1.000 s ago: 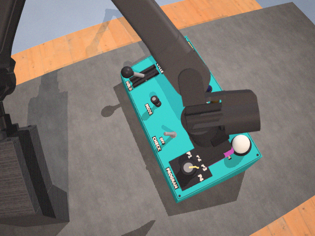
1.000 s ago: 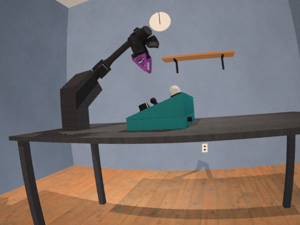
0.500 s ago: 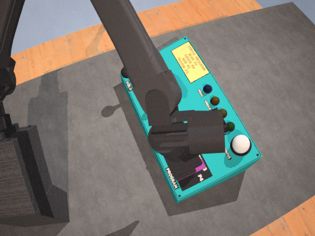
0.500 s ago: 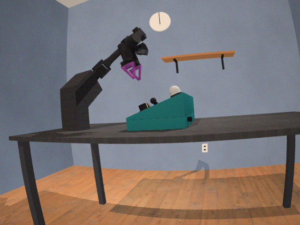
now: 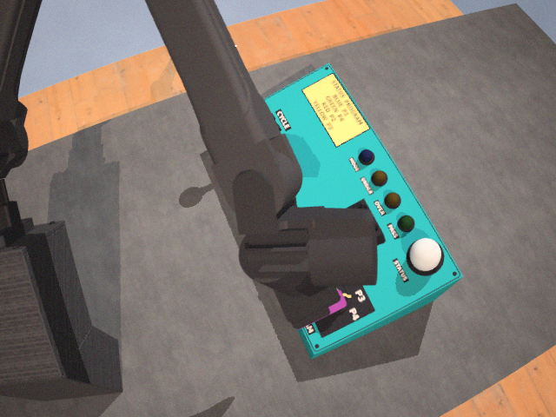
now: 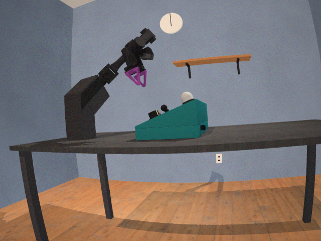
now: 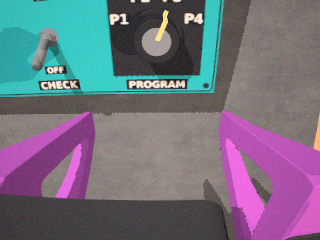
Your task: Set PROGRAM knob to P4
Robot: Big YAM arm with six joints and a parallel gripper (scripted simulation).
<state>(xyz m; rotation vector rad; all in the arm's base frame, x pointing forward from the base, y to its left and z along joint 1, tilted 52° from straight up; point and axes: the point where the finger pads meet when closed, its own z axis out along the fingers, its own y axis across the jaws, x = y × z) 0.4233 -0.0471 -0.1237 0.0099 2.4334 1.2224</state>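
Teal console (image 6: 178, 121) sits on the dark tabletop (image 6: 259, 134), wedge-shaped, its low front edge toward the arm's base (image 6: 77, 121). PROGRAM knob (image 7: 158, 42) at the low front corner of the panel, on a black square plate marked P1 to P4. Its yellow pointer (image 7: 162, 27) aims up and slightly right, at P3 or just short of it; P4 lies one step further right.

Gripper (image 6: 137, 78) hangs in the air well above the console's front end, nothing touching. Purple fingers stand partly spread, apart and with nothing between them. In the wrist view they frame bare tabletop just in front of the console's front edge, the knob ahead and between their lines.

Around the knob: CHECK toggle (image 7: 42, 48) to its left, grey lever leaning toward OFF. Up the raised back of the panel, a white STATUS dome (image 5: 425, 254), then a row of four small lamps (image 5: 393, 199), green, two amber-brown and blue. Yellow legend card (image 5: 335, 109) at the far end lists status colours against programs. A label CYCLE (image 5: 282, 120) shows at the arm's edge. From the side a black ball-topped lever (image 6: 164, 107) stands behind the knob (image 6: 153, 114).

In the top view the arm's forearm and wrist (image 5: 287, 237) cover most of the panel's left half and the knob itself; only P3, P4 and a sliver of purple show.

On the wall: wooden shelf (image 6: 212, 59), round clock (image 6: 171, 23), outlet (image 6: 218, 158) below the tabletop.
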